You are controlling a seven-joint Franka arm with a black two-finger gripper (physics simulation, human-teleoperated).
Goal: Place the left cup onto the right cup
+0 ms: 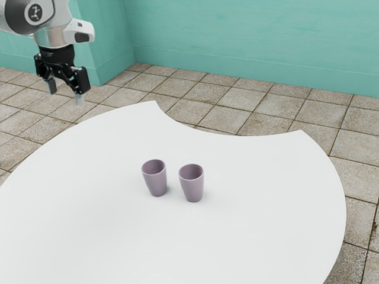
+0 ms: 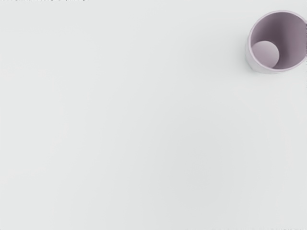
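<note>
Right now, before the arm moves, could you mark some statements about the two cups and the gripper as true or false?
1. The left cup and the right cup both stand upright on the white table. True.
2. The gripper holds a cup. False: it is open and empty, raised at the exterior view's left.
3. One cup is stacked on the other. False: they stand side by side, with a gap between them.
4. Both cups are purple. True.
</note>
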